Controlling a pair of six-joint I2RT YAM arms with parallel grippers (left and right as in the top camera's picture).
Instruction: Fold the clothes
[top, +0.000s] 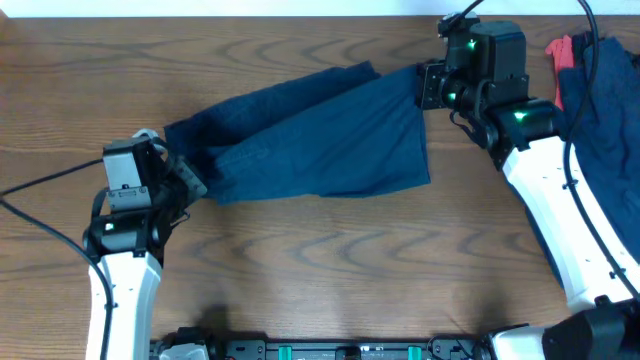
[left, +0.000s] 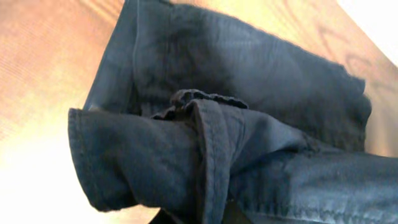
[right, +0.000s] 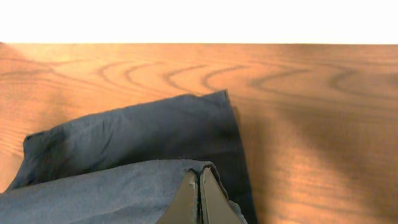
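Nearest the lens in the right wrist view: right jaws, pressed together and pinching the top fold of a soft, dark navy-blue pair of wide-legged cloth shorts (right: 143, 137). Beyond them, a lower layer of the same cloth, flat on the brown wood-grain tabletop (top: 330, 290).

Nearest in the left wrist view: a bunched, stitched hem, rolled and gathered toward 6 o'clock, with the left jaws clamped on it and almost hidden beneath the cloth.

From overhead: shorts spread across the tabletop's middle, a little toward 12 o'clock. Left end gripped at 9 o'clock by the white left arm (top: 120, 300); upper right corner gripped at 2 o'clock by the white right arm (top: 560, 190).

At 3 o'clock, against the right edge and behind the right arm: a loose heap of dark navy cloth (top: 605, 95), with a coral-red piece (top: 560, 50) at its top left, well apart from the shorts.
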